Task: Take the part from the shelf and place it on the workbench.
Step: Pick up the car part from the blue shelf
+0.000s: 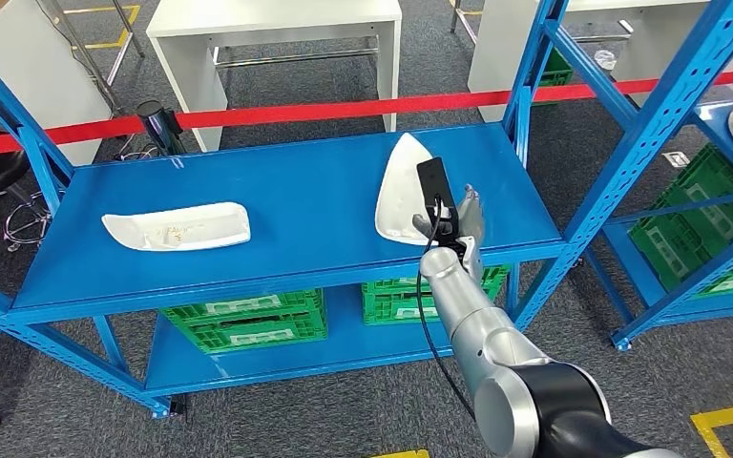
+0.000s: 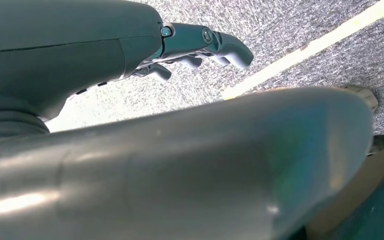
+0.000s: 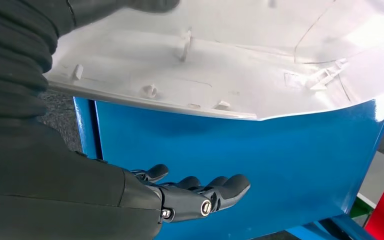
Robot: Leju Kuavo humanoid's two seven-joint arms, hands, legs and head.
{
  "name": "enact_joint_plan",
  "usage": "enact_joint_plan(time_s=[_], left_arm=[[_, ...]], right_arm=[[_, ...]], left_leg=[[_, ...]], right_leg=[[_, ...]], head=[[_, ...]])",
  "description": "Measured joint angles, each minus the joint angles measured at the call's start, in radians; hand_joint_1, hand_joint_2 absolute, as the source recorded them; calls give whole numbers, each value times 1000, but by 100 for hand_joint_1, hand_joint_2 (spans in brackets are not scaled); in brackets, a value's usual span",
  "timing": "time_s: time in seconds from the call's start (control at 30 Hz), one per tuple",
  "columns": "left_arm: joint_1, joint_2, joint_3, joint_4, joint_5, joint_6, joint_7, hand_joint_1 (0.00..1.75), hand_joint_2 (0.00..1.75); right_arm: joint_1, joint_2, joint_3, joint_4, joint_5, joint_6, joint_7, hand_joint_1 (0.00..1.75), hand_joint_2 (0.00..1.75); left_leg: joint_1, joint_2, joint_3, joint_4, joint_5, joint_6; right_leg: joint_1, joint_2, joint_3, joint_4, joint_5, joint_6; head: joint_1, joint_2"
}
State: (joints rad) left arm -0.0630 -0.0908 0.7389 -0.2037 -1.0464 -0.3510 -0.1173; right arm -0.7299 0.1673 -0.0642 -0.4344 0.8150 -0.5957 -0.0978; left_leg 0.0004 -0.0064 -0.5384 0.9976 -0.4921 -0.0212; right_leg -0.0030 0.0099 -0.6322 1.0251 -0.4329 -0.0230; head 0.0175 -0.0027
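The white moulded plastic part (image 1: 403, 191) lies flat on the blue metal shelf (image 1: 296, 205) near its front edge, within reach; the right hand (image 1: 450, 225) spreads empty beside it, seemingly preparing a grasp.

The shelf (image 1: 277, 205) is bright blue, boards and slotted uprights alike. On it lie two white parts: a long one (image 1: 178, 227) with faint tan marks towards its left end, and a triangular one (image 1: 403, 186) towards its right end. Under the shelf's top board stand green crates (image 1: 248, 322) with pale labels. Behind the shelf runs a red barrier tape (image 1: 344, 109), and beyond that stands a white worktop (image 1: 277, 19). The floor (image 1: 324, 410) is mottled grey carpet with yellow lines. The right robot hand (image 1: 450, 221) is dark grey on a silver arm; the left robot hand (image 2: 200, 47) is dark grey too.
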Motion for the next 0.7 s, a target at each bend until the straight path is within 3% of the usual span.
enact_joint_plan(time_s=[0.7], left_arm=[[-1, 0, 0, 0, -3, 0, -2, 0, 0]], right_arm=[[0, -4, -18, 4, -6, 1, -24, 175, 175]], left_leg=[[0, 0, 0, 0, 0, 0]], right_leg=[[0, 1, 0, 0, 0, 0]], head=[[0, 0]])
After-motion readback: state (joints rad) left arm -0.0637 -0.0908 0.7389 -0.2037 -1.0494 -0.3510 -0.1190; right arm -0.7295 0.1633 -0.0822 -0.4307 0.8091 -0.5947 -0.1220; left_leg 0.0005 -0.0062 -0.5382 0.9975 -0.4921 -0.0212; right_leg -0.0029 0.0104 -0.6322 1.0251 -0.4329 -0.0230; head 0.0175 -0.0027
